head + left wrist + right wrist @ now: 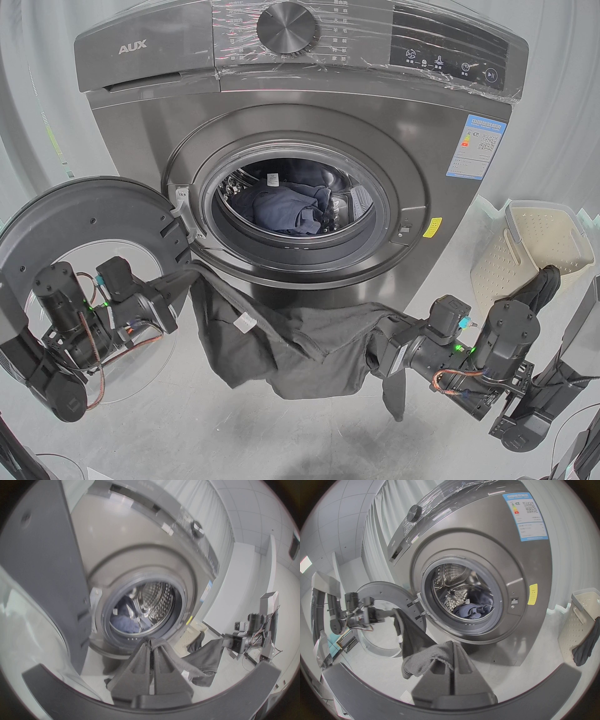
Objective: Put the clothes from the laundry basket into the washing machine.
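I'm holding a dark grey garment (pixel 294 350) stretched between both hands. The left hand (pixel 186 276) is pinching one end beside the open door (pixel 81 206), and the right hand (pixel 379 342) is clamping the other end. The cloth is sagging in front of the washing machine (pixel 400 125), below its opening. Navy clothes (pixel 284 209) are lying in the drum. Another dark piece (pixel 545 281) is draping over the laundry basket (pixel 550 237) rim.
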Available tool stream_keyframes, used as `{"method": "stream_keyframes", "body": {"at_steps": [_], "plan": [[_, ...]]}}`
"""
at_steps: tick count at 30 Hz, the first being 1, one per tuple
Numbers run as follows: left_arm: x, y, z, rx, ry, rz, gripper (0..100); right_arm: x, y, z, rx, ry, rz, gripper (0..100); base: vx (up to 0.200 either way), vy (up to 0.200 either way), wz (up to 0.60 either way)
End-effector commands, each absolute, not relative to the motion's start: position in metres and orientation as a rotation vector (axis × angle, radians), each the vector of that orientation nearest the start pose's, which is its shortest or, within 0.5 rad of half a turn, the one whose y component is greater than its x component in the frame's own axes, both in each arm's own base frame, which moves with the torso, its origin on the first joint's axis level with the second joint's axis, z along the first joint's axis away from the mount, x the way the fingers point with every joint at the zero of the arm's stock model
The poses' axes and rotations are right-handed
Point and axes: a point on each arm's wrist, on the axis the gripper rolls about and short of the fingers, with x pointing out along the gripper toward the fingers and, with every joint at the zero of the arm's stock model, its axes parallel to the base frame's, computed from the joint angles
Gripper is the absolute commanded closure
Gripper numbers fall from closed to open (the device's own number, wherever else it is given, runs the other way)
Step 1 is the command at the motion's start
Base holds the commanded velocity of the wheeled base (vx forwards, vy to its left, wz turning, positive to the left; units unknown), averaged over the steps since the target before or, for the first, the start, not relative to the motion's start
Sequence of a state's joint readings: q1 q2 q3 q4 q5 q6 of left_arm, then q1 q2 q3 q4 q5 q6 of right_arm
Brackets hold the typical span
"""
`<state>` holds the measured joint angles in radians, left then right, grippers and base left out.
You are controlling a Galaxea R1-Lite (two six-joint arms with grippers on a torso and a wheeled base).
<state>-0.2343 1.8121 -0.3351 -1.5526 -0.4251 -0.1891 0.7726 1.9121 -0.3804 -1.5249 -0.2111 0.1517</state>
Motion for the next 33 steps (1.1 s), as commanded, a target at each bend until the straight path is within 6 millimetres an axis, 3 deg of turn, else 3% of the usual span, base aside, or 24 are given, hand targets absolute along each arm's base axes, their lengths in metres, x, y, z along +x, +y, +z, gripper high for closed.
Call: {"method": "stream_keyframes", "body": {"at_steps": [1,10,18,33], "plan": [[0.229,-0.061,0.177,-0.168,-0.191,-0.671,100,0.215,0.189,0.119,0.165,0.007,0.531,100,0.000,0.000,0.00],[0.221,-0.063,0.188,-0.166,-0.237,-0.691,100,0.222,0.189,0.132,0.219,-0.044,0.517,100,0.000,0.000,0.00],[0.218,-0.065,0.192,-0.165,-0.254,-0.704,100,0.218,0.185,0.160,0.260,-0.141,0.510,100,0.000,0.000,0.00],[0.218,-0.065,0.188,-0.161,-0.241,-0.701,100,0.220,0.170,0.176,0.257,-0.197,0.470,100,0.000,0.000,0.00]]}}
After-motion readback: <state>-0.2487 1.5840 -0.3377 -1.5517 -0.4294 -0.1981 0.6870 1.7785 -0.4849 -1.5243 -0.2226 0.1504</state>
